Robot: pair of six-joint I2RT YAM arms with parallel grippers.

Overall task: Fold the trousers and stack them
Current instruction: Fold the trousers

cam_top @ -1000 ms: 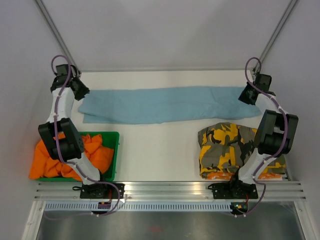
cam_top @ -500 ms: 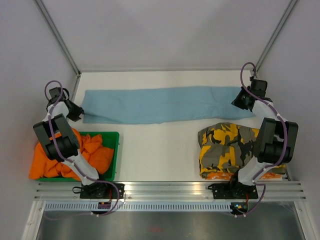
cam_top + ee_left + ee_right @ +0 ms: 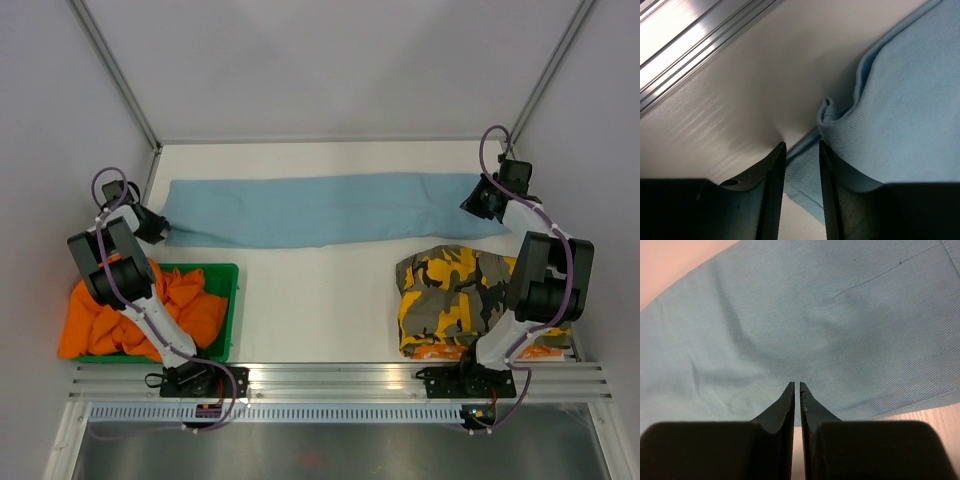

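The light-blue trousers lie flat in a long strip across the far part of the table. My left gripper is low at their near left corner. In the left wrist view my left gripper stands open a little, with the hem of the light-blue trousers lying in the gap between its fingers. My right gripper is over the strip's right end. Seen from the right wrist, my right gripper is shut to a thin slit above the light-blue trousers, with nothing between the fingers.
Folded camouflage trousers lie at the near right, beside the right arm. A green bin at the near left holds crumpled orange trousers. An aluminium rail runs along the table's left edge, close to my left gripper.
My left gripper has moved from the strip's far left end down to its near left corner. The right gripper shifted slightly away from the cloth's right end and its jaws eased apart a touch.
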